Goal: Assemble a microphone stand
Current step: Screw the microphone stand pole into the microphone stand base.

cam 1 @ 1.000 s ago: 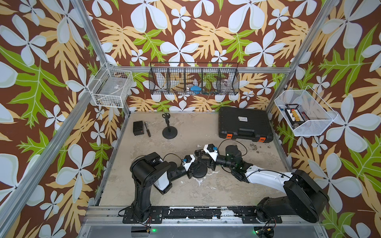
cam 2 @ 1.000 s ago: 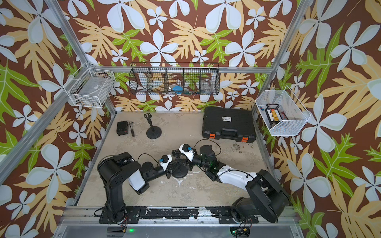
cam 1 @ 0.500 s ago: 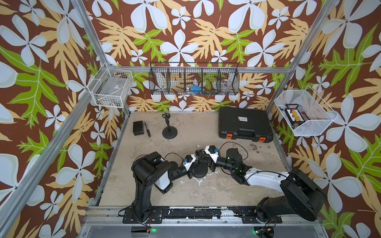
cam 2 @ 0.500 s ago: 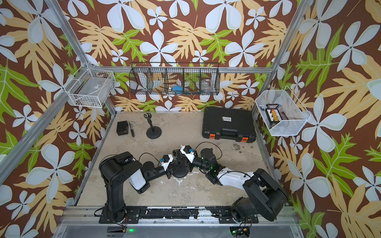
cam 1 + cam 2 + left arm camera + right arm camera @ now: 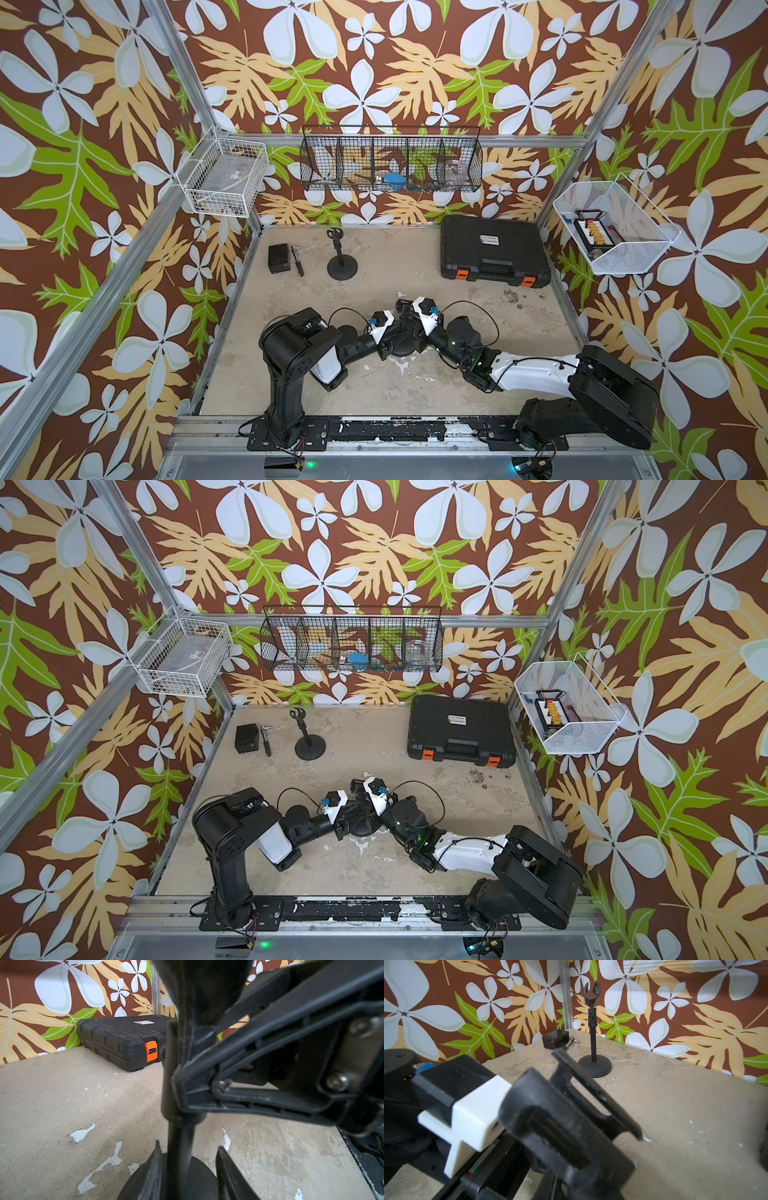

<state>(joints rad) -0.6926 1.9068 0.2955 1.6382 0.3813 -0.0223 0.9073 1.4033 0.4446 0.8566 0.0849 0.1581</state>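
Where both arms meet at the front middle of the worn beige tabletop (image 5: 374,386), the left gripper (image 5: 188,1146) is seen with its jaws apart, one finger on either side of the thin black upright pole (image 5: 180,1130), just above the round black disc base (image 5: 204,1180) from which that pole rises. The right gripper (image 5: 409,318) is clamped on the same pole higher up. Well behind, near the rear left corner, a second black microphone stand (image 5: 341,266) with a clip on top is set upright. A small black box (image 5: 278,257) is placed beside it. A black plastic case with orange latches (image 5: 494,249) is laid at the rear right.
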